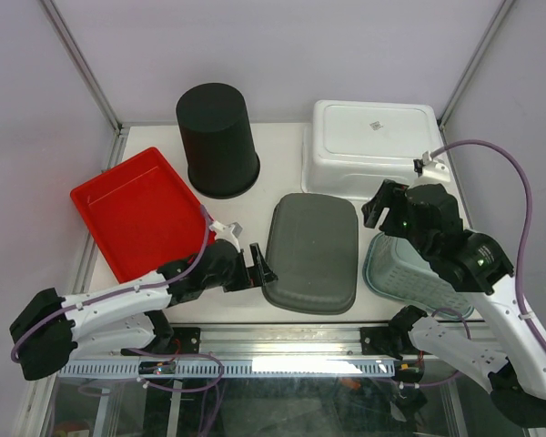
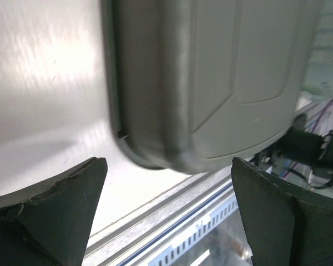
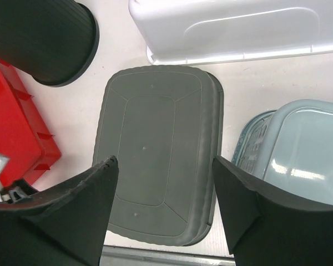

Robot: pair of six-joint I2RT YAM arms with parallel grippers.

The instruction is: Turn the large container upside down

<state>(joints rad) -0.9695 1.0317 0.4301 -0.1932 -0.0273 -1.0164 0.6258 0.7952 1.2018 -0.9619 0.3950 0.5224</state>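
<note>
The dark grey container [image 1: 311, 252] lies bottom up on the white table, between my two arms. It also shows in the left wrist view [image 2: 222, 83] and in the right wrist view [image 3: 155, 149]. My left gripper [image 1: 259, 266] is open and empty, low at the container's near left corner, with its jaws [image 2: 169, 210] apart just short of that corner. My right gripper [image 1: 382, 202] is open and empty, raised above the container's right side, with its jaws [image 3: 165, 188] wide apart over the container.
A white tub [image 1: 373, 146] lies bottom up at the back right. A black bin [image 1: 217, 137] stands bottom up at the back. A red tray [image 1: 136, 209] is at the left. A teal basket [image 1: 409, 269] lies under my right arm. The table's metal rail [image 1: 282, 341] runs along the near edge.
</note>
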